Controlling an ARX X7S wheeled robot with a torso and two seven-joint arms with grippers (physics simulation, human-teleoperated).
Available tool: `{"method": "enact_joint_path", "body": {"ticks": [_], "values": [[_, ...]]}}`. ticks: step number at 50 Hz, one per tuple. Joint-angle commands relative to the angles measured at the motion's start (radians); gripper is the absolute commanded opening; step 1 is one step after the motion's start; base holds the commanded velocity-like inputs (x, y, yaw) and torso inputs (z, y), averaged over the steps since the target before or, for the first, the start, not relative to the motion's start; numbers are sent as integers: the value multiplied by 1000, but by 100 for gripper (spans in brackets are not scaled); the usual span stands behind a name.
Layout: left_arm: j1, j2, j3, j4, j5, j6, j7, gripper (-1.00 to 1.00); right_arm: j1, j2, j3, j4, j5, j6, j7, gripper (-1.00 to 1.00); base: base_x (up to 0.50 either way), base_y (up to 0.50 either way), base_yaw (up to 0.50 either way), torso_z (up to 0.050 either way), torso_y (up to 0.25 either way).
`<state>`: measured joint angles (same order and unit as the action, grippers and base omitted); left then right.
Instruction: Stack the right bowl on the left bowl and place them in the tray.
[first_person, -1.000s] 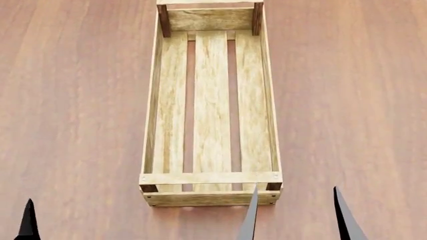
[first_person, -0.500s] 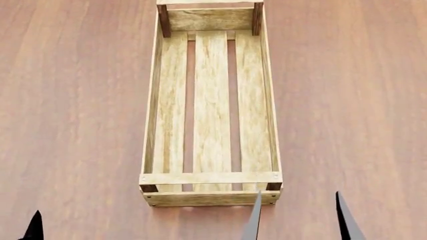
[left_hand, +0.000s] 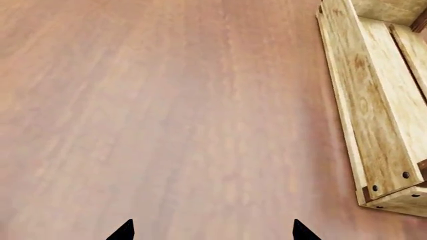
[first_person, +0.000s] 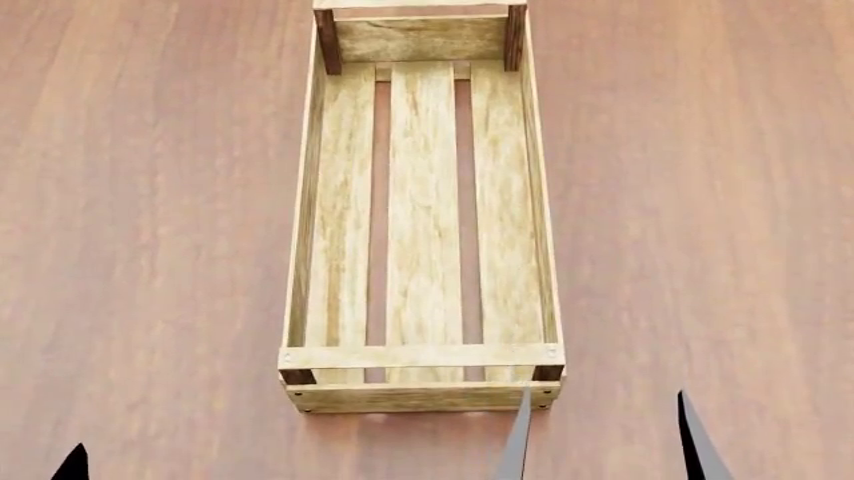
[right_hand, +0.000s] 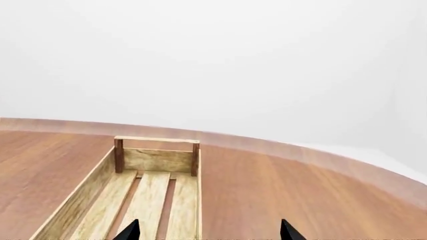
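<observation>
The tray (first_person: 420, 356) is a long light-wood crate with three floor slats and darker corner posts; it lies lengthwise in the middle of the head view with nothing in it. Neither bowl shows in any view. My right gripper (first_person: 603, 445) is open just off the tray's near right corner, nothing between its fingers; its wrist view looks along the tray (right_hand: 160, 160) toward its far end. My left gripper (left_hand: 213, 231) is open over bare table, beside the tray's long side wall (left_hand: 363, 100). Only one of its fingertips (first_person: 74, 465) reaches into the head view.
The brown wooden table (first_person: 147, 200) spreads out on both sides of the tray. In the right wrist view its far curved edge (right_hand: 320, 155) meets a plain white background.
Both grippers' tips have sunk toward the lower edge of the head view, the left one more. The tray has not moved.
</observation>
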<state>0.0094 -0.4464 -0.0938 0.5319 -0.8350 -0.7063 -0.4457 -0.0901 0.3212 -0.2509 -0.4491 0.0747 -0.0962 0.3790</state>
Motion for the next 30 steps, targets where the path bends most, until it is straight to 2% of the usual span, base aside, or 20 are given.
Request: {"method": "enact_joint_path", "body": {"ticks": [1, 19, 30], "values": [[0, -7, -67, 53, -149, -106, -84, 100, -3, 3, -4, 9, 1, -2, 4, 100, 0, 0, 0, 0, 0], [19, -1, -89, 47, -253, -176, -161, 100, 3, 8, -13, 7, -5, 10, 10, 100, 0, 0, 0, 0, 0], [41, -2, -93, 61, -244, -172, -185, 100, 11, 8, -16, 29, -5, 6, 13, 100, 0, 0, 0, 0, 0]]}}
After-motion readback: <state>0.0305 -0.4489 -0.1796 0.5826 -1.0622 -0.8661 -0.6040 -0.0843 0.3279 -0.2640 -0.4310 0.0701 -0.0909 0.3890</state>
